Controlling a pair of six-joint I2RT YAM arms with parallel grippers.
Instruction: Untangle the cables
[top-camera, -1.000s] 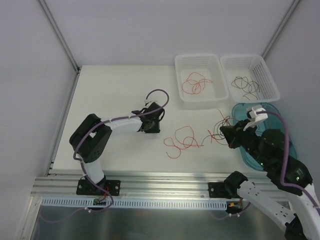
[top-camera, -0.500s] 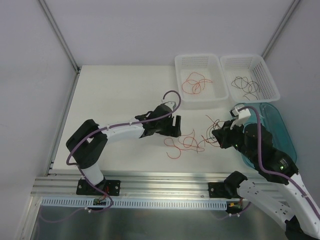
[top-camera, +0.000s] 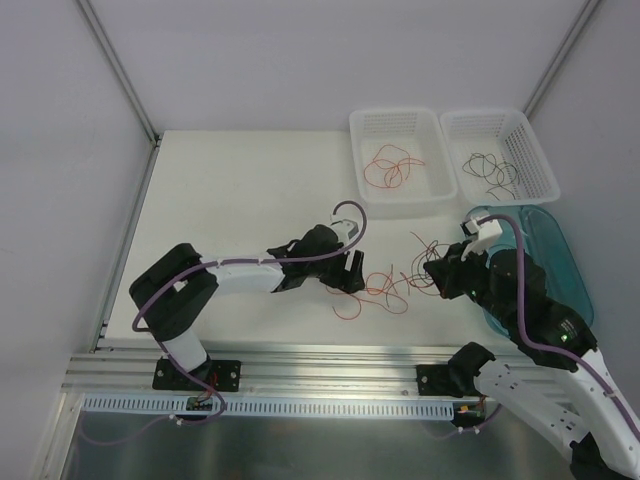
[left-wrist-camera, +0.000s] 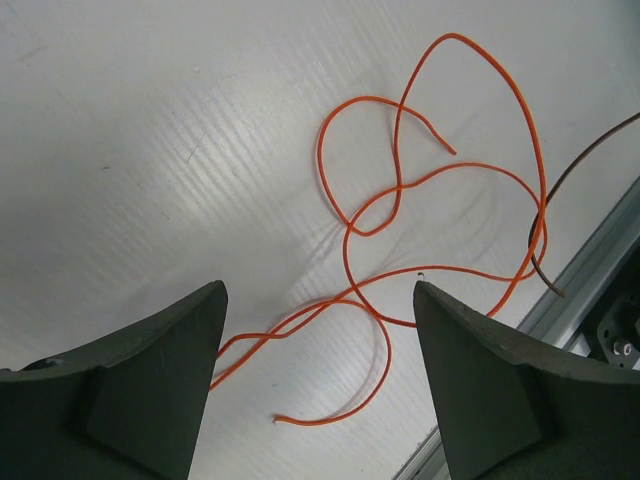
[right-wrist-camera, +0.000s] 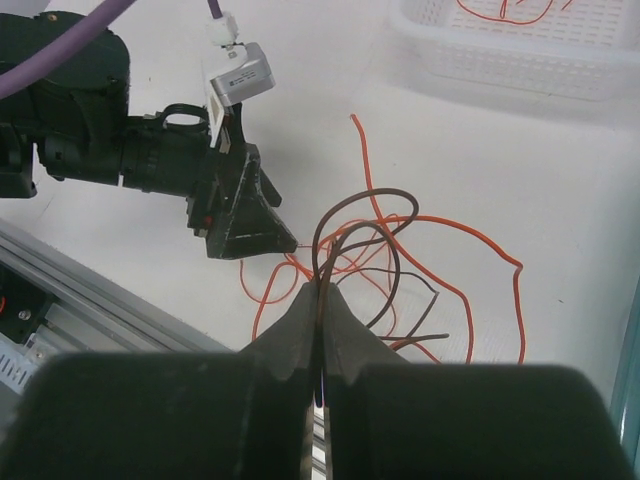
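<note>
The cables lie in a loose tangle on the white table: thin orange strands (top-camera: 375, 290) crossed by dark brown ones (top-camera: 428, 250). My left gripper (top-camera: 352, 270) hovers open at the tangle's left end. In the left wrist view its jaws (left-wrist-camera: 318, 290) straddle a curled orange strand (left-wrist-camera: 400, 190), touching nothing, and a dark brown strand (left-wrist-camera: 580, 170) shows at the right. My right gripper (top-camera: 432, 270) is at the tangle's right side. In the right wrist view it (right-wrist-camera: 322, 285) is shut on a dark brown strand (right-wrist-camera: 390, 192) that loops up from the pinch, with an orange strand (right-wrist-camera: 519, 300) beyond.
Two white slotted baskets stand at the back right: one (top-camera: 395, 112) holds orange strands, the other (top-camera: 485, 113) dark ones. A teal tray (top-camera: 565, 260) lies under the right arm. An aluminium rail (top-camera: 300, 365) runs along the near table edge.
My left arm has reached right to the tangle and its gripper has opened. The right gripper has come down a little with the dark strand.
</note>
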